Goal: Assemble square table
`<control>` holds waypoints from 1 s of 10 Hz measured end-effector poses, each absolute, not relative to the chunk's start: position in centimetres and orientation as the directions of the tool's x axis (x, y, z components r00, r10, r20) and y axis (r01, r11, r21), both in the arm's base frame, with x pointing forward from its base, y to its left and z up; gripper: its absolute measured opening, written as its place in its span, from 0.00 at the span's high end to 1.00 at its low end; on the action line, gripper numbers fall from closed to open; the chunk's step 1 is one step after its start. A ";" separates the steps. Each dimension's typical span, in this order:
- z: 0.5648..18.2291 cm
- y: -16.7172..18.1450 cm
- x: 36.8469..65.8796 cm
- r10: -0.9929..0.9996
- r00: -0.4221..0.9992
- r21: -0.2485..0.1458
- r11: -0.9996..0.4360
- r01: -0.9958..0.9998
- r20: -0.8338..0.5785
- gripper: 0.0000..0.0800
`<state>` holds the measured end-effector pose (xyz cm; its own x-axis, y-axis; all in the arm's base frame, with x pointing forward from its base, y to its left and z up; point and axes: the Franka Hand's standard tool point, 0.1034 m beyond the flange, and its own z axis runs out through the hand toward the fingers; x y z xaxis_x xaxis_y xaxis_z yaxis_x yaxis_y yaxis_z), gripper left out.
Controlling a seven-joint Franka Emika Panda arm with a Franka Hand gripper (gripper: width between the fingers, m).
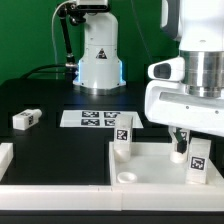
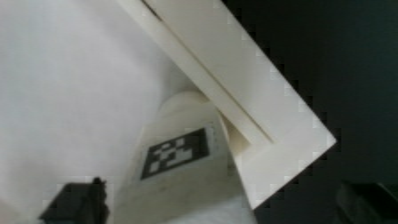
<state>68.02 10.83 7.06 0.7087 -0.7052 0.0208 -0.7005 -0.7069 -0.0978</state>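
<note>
The square table's white slab (image 1: 85,165) lies at the front, with a round socket (image 1: 127,177) near its front-left corner. One tagged leg block (image 1: 122,137) stands on the slab's far rim. Another leg block (image 1: 25,119) lies on the black table at the exterior view's left. A third leg block (image 1: 199,160) stands on the slab at the exterior view's right. My gripper (image 1: 188,152) hangs low over this third block. In the wrist view that leg (image 2: 178,150) sits between my dark fingers (image 2: 75,200) with space on both sides, beside the slab's raised rim (image 2: 249,90). The gripper (image 2: 217,205) is open.
The marker board (image 1: 95,120) lies flat behind the slab. The robot's white base (image 1: 98,55) stands at the back centre with a cable beside it. A white bar (image 1: 5,157) shows at the exterior view's left edge. Black tabletop (image 1: 45,95) surrounds the parts.
</note>
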 end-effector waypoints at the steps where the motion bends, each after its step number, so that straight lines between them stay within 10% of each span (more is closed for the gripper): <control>1: 7.0 10.8 68.0 -0.713 0.701 -0.098 -0.699 -0.709 0.020 0.35; 3: 6.9 10.5 67.9 -0.785 0.619 -0.092 -0.617 -0.782 0.006 0.64; 5: 7.0 10.3 67.8 -0.883 0.469 -0.091 -0.466 -0.880 -0.014 0.64; 10: 6.8 10.2 68.0 -0.884 -0.415 -0.052 0.434 -0.899 -0.214 0.64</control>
<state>67.96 10.25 6.77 -0.4149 -0.8843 -0.2142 -0.8992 0.4344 -0.0518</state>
